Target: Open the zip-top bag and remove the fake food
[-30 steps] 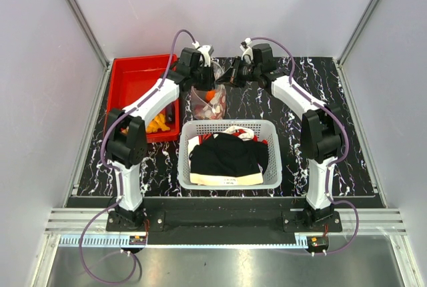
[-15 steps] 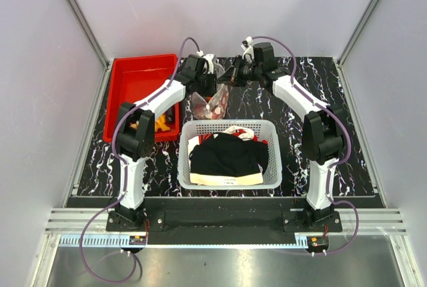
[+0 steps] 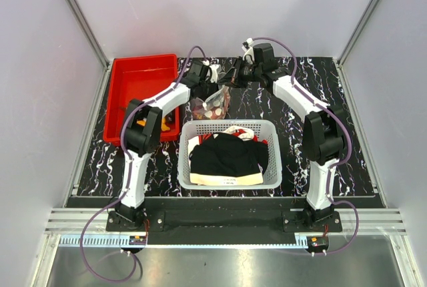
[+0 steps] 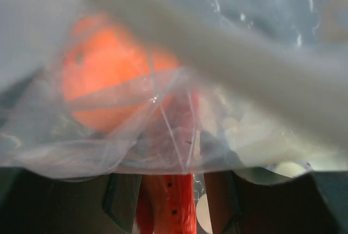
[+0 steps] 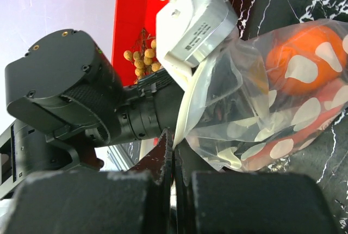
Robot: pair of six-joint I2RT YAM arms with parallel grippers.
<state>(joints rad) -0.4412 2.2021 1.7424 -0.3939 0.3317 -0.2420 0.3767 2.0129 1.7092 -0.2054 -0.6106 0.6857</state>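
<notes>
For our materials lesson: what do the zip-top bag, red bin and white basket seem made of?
The zip-top bag looks like thin clear plastic film, glossy and creased. The red bin is probably rigid moulded plastic, smooth-walled. The white basket is likely plastic, with mesh sides.

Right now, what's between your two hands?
The mouth of the zip-top bag: the right hand pinches its edge, the left hand just across. Clearest in the right wrist view.
</notes>
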